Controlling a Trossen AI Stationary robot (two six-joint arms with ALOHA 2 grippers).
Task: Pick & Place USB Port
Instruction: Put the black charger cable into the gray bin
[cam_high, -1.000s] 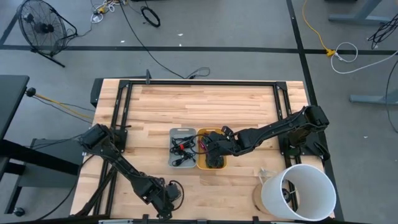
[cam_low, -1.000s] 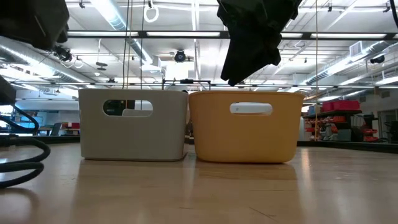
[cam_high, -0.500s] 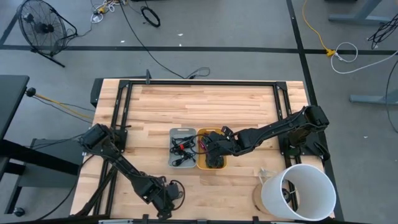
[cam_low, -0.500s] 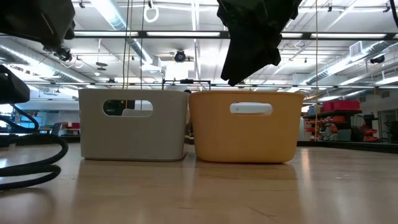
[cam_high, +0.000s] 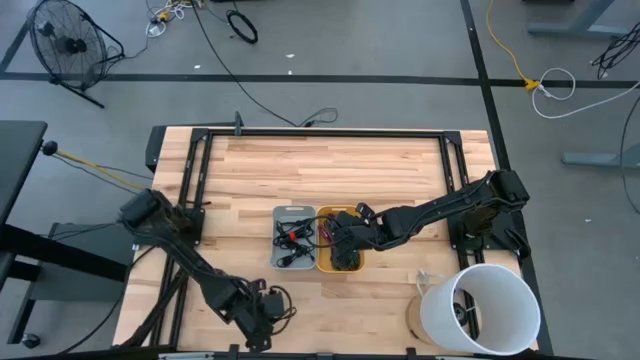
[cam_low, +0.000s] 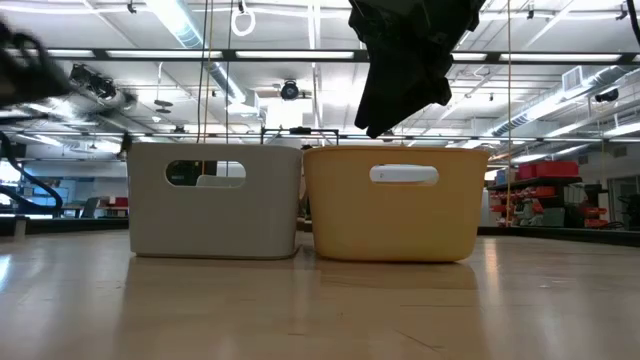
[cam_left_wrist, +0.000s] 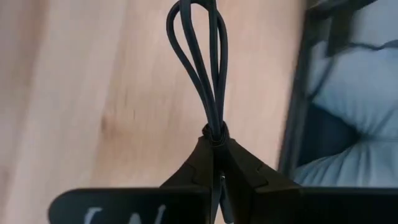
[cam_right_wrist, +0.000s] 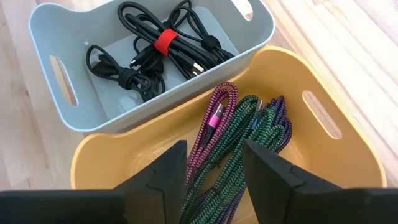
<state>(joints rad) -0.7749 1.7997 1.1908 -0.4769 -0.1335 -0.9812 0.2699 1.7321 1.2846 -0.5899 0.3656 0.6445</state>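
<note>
The desk (cam_high: 330, 165) carries two bins side by side and touching: one grey bin (cam_high: 294, 237) and one yellow bin (cam_high: 340, 240).

The right gripper (cam_right_wrist: 214, 168) hovers above the yellow bin, its fingers (cam_right_wrist: 163, 174) spread and holding nothing. Directly ahead of and below those fingers lies a coil of braided cables (cam_right_wrist: 239, 134): one pink, one green and one purple strand can be told apart, though the exact count is uncertain because they overlap. Beyond the fingertips, in the grey bin, lie black cable bundles (cam_right_wrist: 155, 53); two are distinct, one bound with a single red tie (cam_right_wrist: 165, 41); more may be present.

The left gripper (cam_left_wrist: 214, 149) sits at the near edge of the desk, well apart from both bins. Its fingers (cam_left_wrist: 249, 171) are pressed together on a black USB cable (cam_left_wrist: 202, 68), whose doubled loop stands out past the fingertips.

Risks, as judged:
- The left grip takes the cable only at the fingertips, on a thin folded section. A quick swing toward the bins could let it slip out.
- The free loop beyond the fingers could catch a bin rim on entry and drag the bin.
- The right arm occupies the space over the yellow bin. If the left arm travels there, the arms could meet.
- A descent by the right fingers into the coil could snag several strands at once.
</note>
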